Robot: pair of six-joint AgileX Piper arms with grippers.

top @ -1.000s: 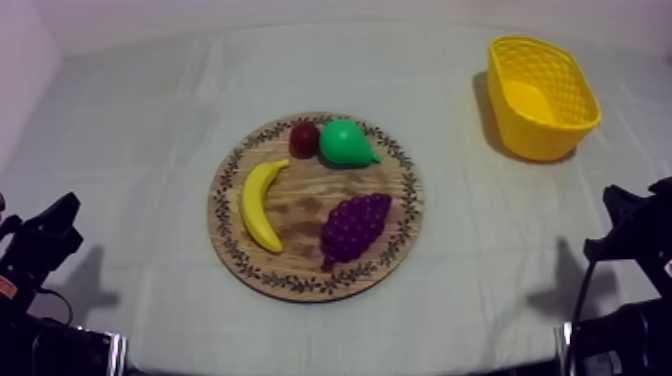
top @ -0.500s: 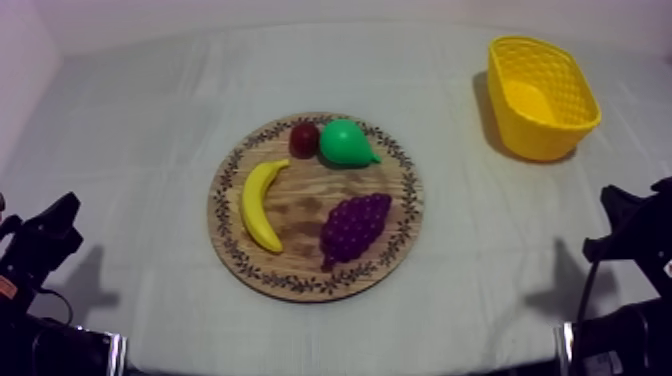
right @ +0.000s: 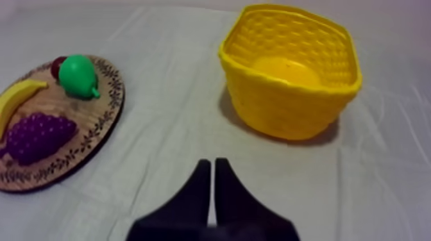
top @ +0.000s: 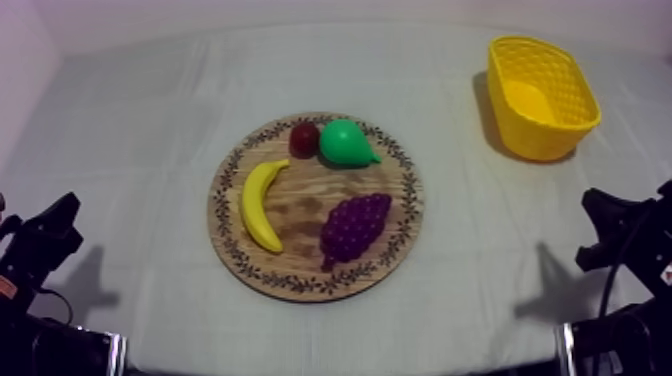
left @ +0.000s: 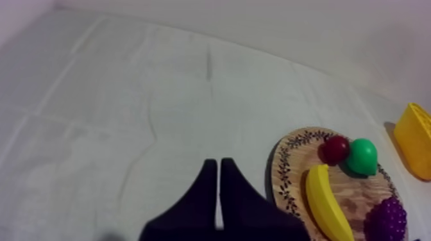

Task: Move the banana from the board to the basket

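The yellow banana lies on the left half of the round wooden board in the middle of the table. The yellow basket stands upright and hollow at the far right. My left gripper rests low at the left, shut, well away from the board. From its wrist, the banana and board lie off to the right of its fingers. My right gripper hovers at the right, shut, its tips before the basket. The banana shows far off on the board.
A green pear, a small red fruit and a purple bunch of grapes share the board with the banana. Grey-white cloth lies bare between the board and the basket.
My right gripper has shifted a little to the left, toward the table's middle, and its shadow moved with it. The left arm and the fruit have stayed put.
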